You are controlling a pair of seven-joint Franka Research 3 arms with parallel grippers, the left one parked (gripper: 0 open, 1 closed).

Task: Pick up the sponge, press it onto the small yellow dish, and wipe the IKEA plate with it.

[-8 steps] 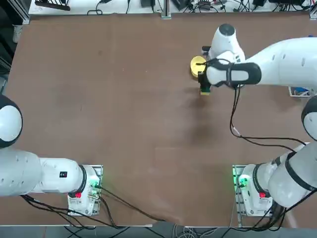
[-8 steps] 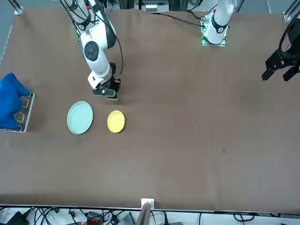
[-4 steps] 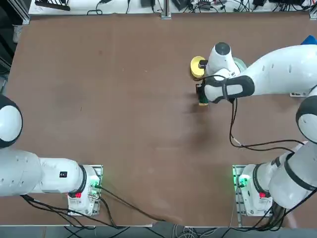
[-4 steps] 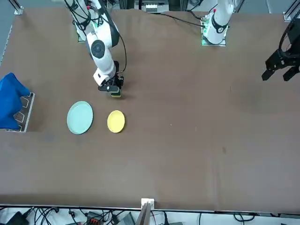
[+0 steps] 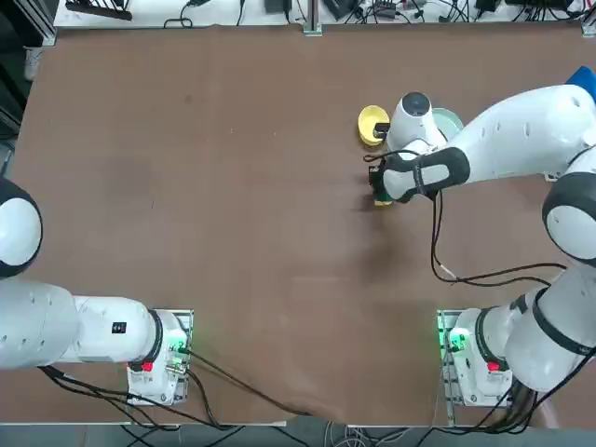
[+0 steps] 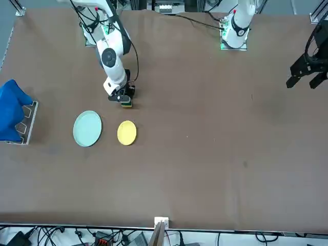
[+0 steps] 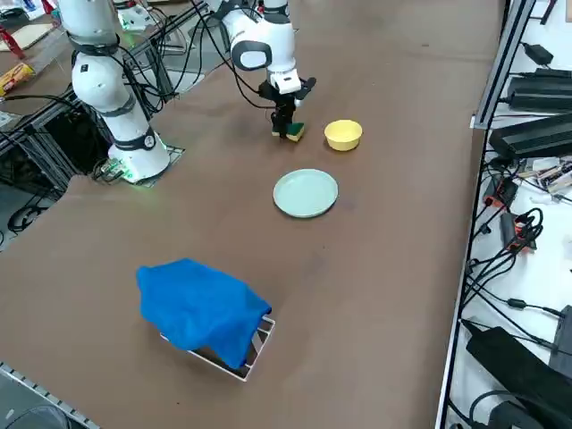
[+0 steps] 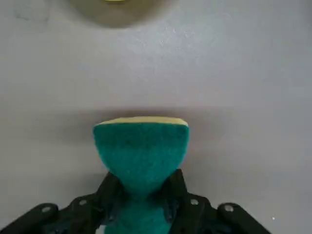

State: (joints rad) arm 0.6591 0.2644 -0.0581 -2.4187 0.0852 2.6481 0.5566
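Seen from the right side view, the bench [image 7: 384, 286] carries a blue cloth [image 7: 201, 299] nearest, left of centre in the lower half of the frame. It lies draped over a white rack [image 7: 255, 357], whose wire edge and one corner stick out at the cloth's lower right.

Beyond that, just above the middle of the frame, the round mint plate [image 7: 306, 193] lies face up with its raised rim showing. Farther back and to the right of it in the frame, the yellow dish [image 7: 343, 134], smaller than the plate, sits upright and apart from it.

At about the dish's level in the frame, a little to its left, is the sponge [image 7: 293, 131], near the dish but not touching it. The right pincer [image 8: 144, 197] is closed on the sponge; in the wrist view the two fingers squeeze its green part into a narrow waist, and its yellow layer shows along one edge. Whether the sponge touches the bench, I cannot tell.

Above the pincer, the white right arm [image 7: 268, 40] reaches into the upper middle of the frame, with black cables [image 7: 241, 85] looping beside it.
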